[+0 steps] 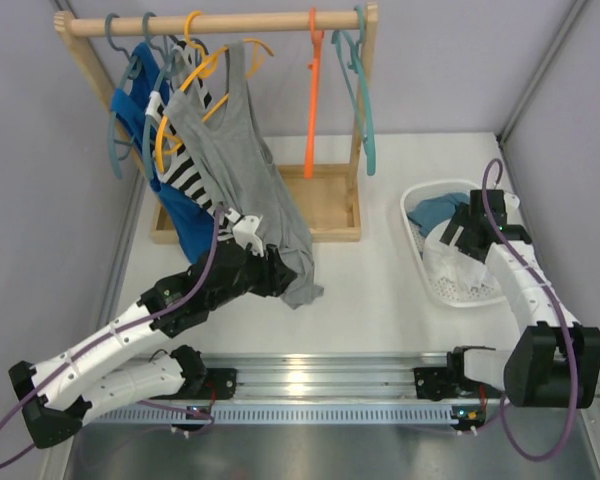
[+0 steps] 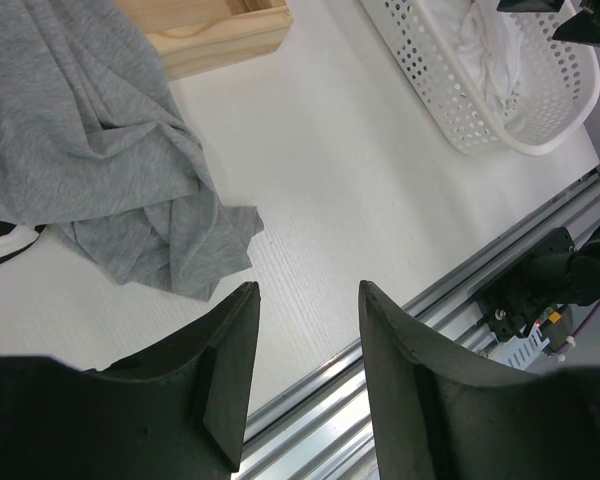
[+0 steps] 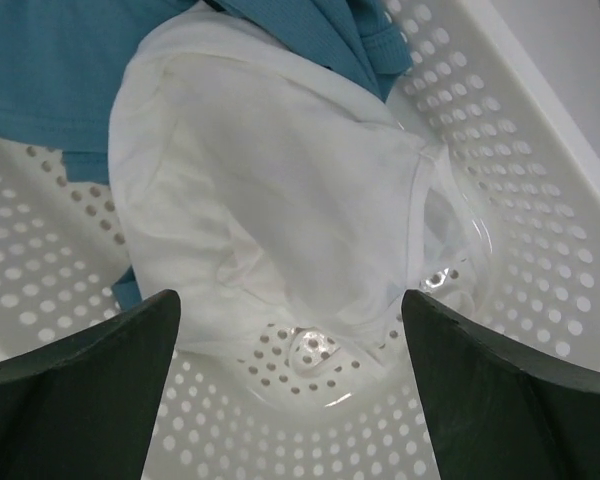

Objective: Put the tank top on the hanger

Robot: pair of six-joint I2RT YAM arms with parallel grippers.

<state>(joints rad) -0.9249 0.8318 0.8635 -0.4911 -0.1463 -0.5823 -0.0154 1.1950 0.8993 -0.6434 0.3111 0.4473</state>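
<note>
A robotics lab test cell is indicated rather than a home. A white desk (image 1: 380, 290) is enclosed by plain grey panels (image 1: 30, 200) on metal framing (image 1: 543, 65). A left arm (image 1: 110, 340) and a right arm (image 1: 520, 275) are bolted to an aluminium rail (image 1: 320, 375) at its near edge, with purple cables (image 1: 213, 245) attached. A tabletop wooden garment rack (image 1: 220, 22) and a perforated laundry basket (image 1: 450, 297) are set out as props.

1. The right arm (image 1: 520, 275) covers much of the tank top (image 1: 442, 265) in the basket (image 1: 412, 197) by the tabletop's right edge.
2. The right wrist view's top edge cuts off the blue cloth (image 3: 60, 70).
</note>
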